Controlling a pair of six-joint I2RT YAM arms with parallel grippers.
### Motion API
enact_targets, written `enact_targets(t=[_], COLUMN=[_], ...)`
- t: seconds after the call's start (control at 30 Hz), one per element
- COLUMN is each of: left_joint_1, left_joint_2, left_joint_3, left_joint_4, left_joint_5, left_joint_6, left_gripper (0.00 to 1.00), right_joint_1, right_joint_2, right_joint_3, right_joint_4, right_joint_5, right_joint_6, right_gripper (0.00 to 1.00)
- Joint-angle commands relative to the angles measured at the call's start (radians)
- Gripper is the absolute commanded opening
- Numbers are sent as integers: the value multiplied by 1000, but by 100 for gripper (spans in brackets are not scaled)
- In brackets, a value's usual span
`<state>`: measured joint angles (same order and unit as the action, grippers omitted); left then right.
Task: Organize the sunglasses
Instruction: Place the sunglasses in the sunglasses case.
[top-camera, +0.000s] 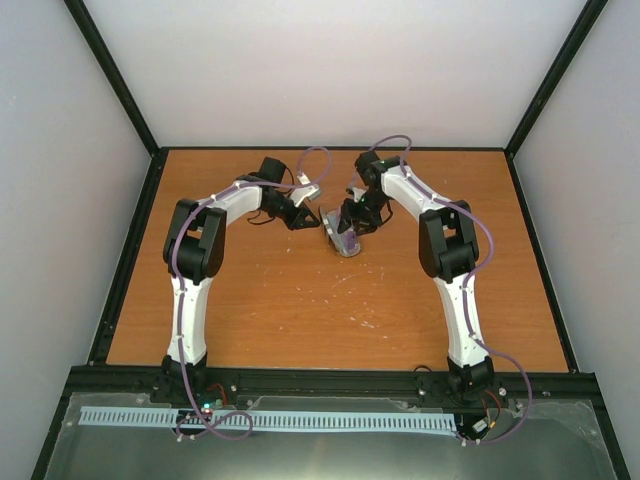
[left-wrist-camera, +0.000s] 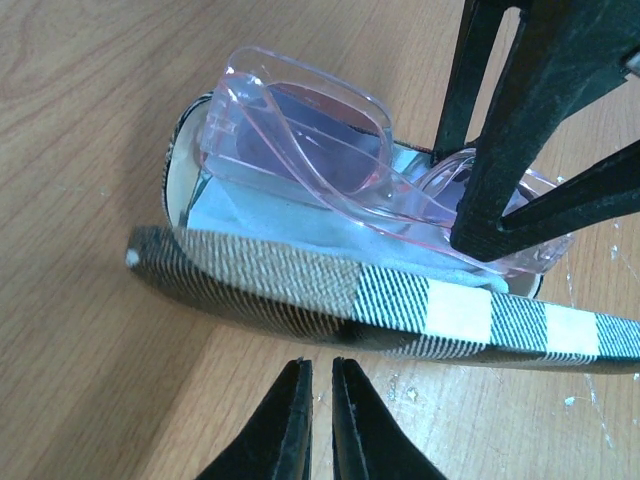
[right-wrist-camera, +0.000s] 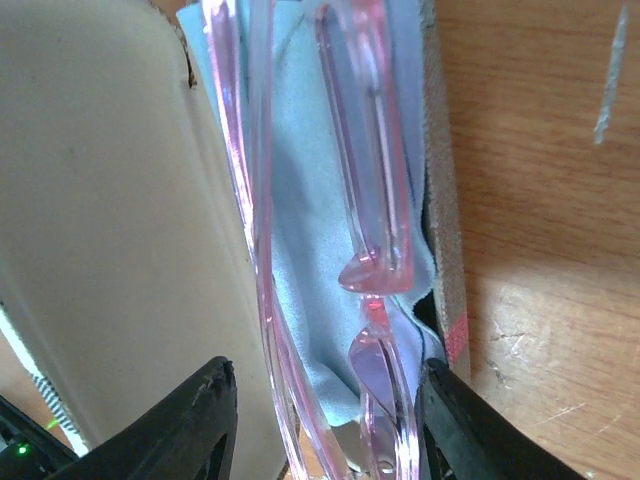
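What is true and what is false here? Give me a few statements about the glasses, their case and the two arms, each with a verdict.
1. The sunglasses lie inside the open case. True.
2. The frame of the sunglasses is solid black. False: it is see-through pink.
3. A pale blue cloth lies under the sunglasses. True.
4. The right gripper is clamped shut. False: its fingers stand apart, one on each side of the sunglasses.
5. The left gripper holds the sunglasses. False: it is shut, on the outer side of the case's plaid lid, away from the sunglasses.
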<state>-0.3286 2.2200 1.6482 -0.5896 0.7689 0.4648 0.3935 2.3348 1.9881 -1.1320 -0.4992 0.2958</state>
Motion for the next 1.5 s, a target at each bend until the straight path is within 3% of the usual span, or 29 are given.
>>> enact_targets(t=[0.0,0.1,0.23,0.5,0.7,0.87,1.03,1.47], left_joint_1=[-7,-8,-7,-8,-9,-10,-11,-12], left_joint_2=[-39,-38,-38,-40,-39,-35,-36,-41], left_joint_3=[7,7,7,6,7,8,6,-7], left_joint_4=[14,14,13,12,11,11,9,11], left_joint_5=[22,21,21,20,20,21,21,19], left_joint_6=[-2,0,-1,0,3,3,2,4], left_gripper=[10,10,10,10,10,10,10,9], right_joint_1=[-1,-1,-1,4,4,1,2,-25], right_joint_2=[-18,-19,-17,3,-3,-12,-7,-63], right_joint_3=[40,47,48,32,21,19,12,-130], right_joint_4=[-25,-27,-36,-48,-49,-49,-50,91], right_joint_5=[32,34,48,64,83,99,87,-77], right_joint_6=[-3,2,-3,-18,-20,-17,-20,9], right_gripper=[48,46,31,29,15,16,4,3])
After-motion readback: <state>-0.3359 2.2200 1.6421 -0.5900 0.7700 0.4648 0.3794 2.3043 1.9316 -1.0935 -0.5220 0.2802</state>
